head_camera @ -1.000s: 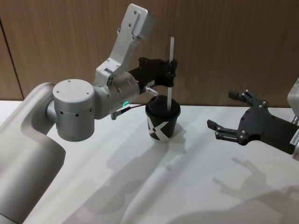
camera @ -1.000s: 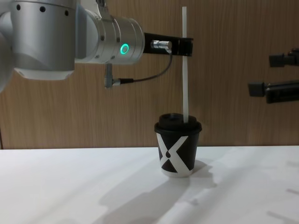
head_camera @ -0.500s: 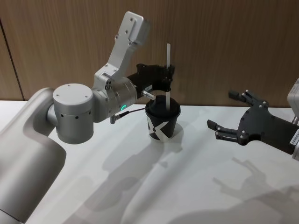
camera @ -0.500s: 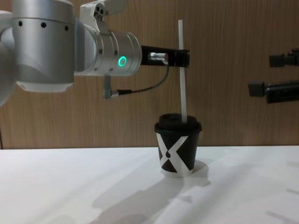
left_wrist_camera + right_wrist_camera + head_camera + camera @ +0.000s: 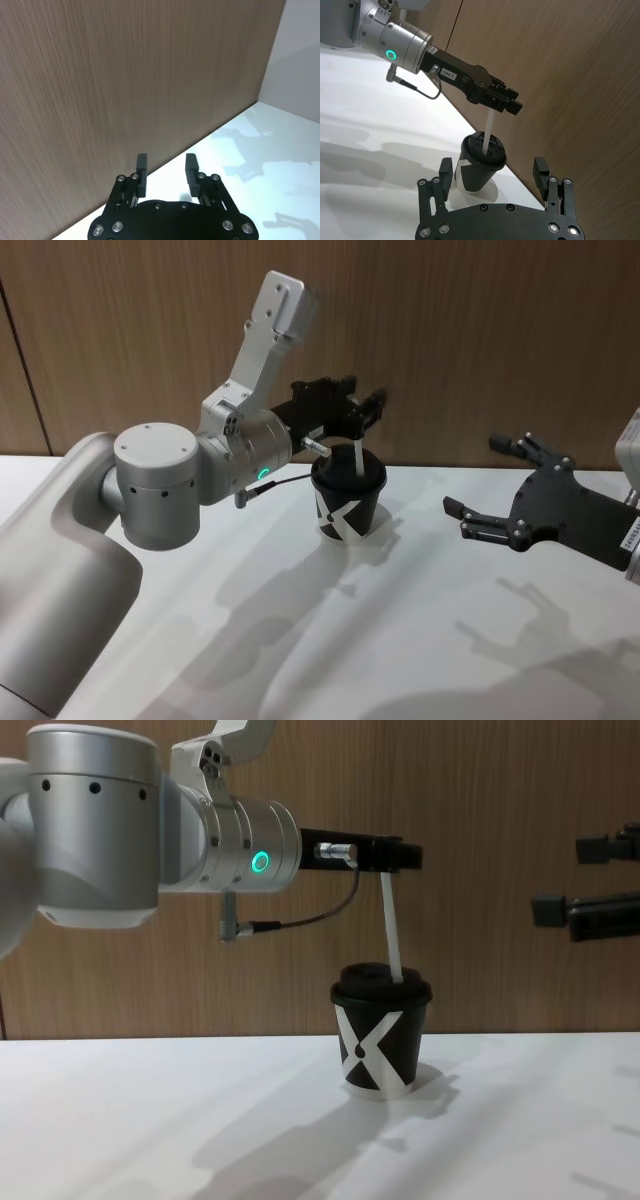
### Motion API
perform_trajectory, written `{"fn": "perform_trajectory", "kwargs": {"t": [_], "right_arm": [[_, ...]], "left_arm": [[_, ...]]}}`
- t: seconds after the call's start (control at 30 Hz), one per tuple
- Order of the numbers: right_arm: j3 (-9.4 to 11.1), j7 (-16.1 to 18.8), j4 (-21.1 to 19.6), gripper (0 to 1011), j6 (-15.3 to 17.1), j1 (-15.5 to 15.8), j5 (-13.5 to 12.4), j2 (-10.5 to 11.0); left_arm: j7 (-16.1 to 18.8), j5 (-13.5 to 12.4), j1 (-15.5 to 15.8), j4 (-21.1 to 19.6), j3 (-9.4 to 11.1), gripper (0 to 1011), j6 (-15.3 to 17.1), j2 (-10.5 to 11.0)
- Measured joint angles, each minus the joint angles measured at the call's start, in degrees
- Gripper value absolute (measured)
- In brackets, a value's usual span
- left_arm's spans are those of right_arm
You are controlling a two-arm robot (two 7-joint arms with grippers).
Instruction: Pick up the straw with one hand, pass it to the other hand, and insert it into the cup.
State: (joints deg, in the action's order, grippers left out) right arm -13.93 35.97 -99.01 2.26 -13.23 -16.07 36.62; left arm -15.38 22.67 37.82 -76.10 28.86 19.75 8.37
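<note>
The white counter runs up to a brown wood-grain wall, and shadows of the arms lie across it. Largest on it is the left arm, a silver cylindrical body with a green glowing ring at the wrist and a thin dark cable looping under it. Its long black left gripper reaches out level above the cup. The fingers stand apart with a clear gap between them in the left wrist view, and in the head view the straw's top sits just below them; whether it touches them cannot be told.

The right gripper hangs over the right side of the counter, well apart from the cup, its blocky black fingers spread wide and holding nothing.

The black paper cup stands upright on the counter near the wall, its white X-like mark facing the chest camera and a black domed lid on top.

The white straw stands in the lid, leaning slightly so that its top tilts toward the left arm. Its lower part is inside the cup and only a short length shows between the lid and the left gripper.
</note>
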Motion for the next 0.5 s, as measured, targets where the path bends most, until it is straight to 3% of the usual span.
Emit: {"fn": "perform_trajectory", "kwargs": {"t": [0.13,0.27,0.43,0.5], "right_arm": [[0.0,0.0,0.0,1001,0.0,0.0,0.0,0.0],[0.0,0.0,0.0,1001,0.0,0.0,0.0,0.0],[0.0,-0.1,0.0,1001,0.1,-0.1,-0.1,0.0],[0.0,-0.1,0.0,1001,0.2,-0.2,-0.2,-0.1]], "left_arm": [[-0.1,0.0,0.0,0.2,0.0,581,-0.1,0.0],[-0.1,0.0,0.0,0.3,-0.1,653,-0.1,-0.1],[-0.3,0.0,-0.2,0.2,-0.3,861,-0.4,0.0],[-0.5,0.1,-0.5,0.0,-0.5,894,-0.7,0.0]]}}
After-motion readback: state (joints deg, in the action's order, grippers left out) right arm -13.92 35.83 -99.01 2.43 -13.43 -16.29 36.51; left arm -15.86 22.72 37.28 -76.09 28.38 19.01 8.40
